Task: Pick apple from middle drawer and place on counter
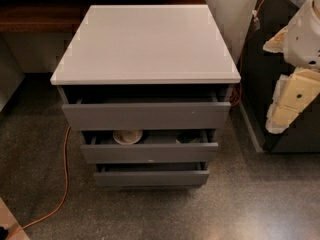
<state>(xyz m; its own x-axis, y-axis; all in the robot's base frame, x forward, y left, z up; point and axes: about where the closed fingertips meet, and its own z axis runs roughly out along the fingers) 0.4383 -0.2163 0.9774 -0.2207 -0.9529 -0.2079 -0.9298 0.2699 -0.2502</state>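
Observation:
The grey drawer cabinet stands in the centre, topped by the white counter (145, 39), which is bare. The middle drawer (150, 153) is pulled out a little, showing a narrow strip of its inside. No apple shows in that strip; it is hidden or out of view. My gripper (292, 96), cream and white, hangs at the right edge of the view, to the right of the cabinet above counter height and well apart from it. Nothing visible is in its grasp.
A white bowl (127, 135) and a dark object (187, 139) sit in the middle drawer. The upper drawer (145, 115) and lowest drawer (150, 177) are slightly open. An orange cable (64, 174) runs over the floor at left. A dark panel (260, 59) stands at right.

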